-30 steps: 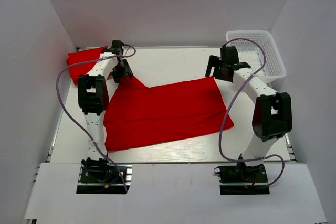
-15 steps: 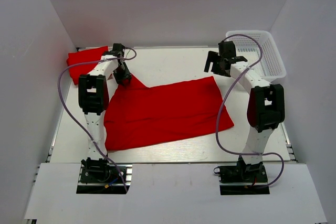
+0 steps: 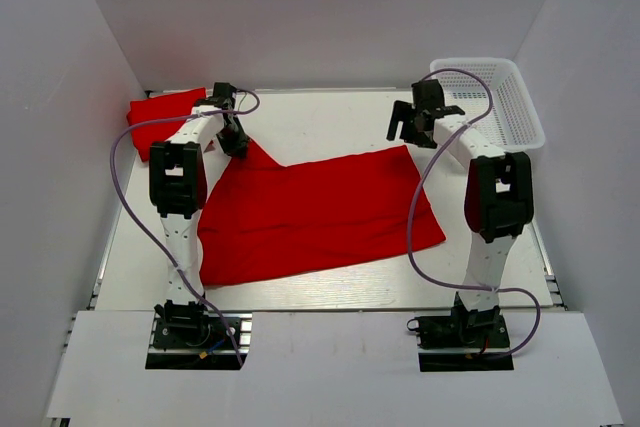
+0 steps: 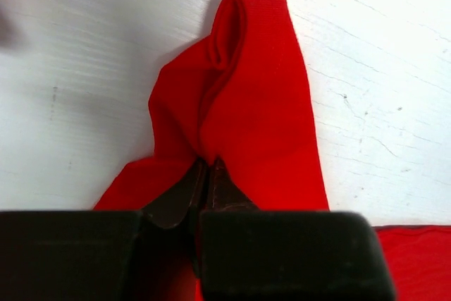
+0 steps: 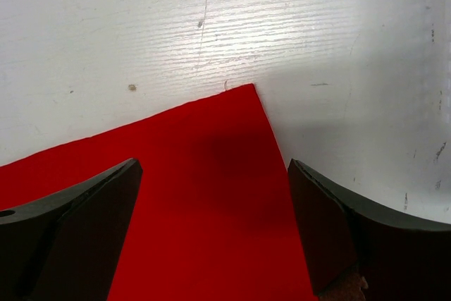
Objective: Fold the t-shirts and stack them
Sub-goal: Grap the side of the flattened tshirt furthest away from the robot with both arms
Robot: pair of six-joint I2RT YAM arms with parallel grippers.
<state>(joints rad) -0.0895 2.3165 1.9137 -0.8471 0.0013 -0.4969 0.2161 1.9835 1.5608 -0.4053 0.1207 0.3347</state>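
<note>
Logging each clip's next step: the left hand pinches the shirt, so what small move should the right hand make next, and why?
Probably lower the right hand and close it on the far corner of the shirt. Its jaws stand open, straddling that corner from above, while the left hand is shut on the other far corner.

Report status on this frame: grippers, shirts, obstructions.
Left gripper shut on far-left corner of spread t-shirt. Right gripper open, over its far-right corner, not gripping. Second t-shirt lies far left; basket far right, nothing blocking.
</note>
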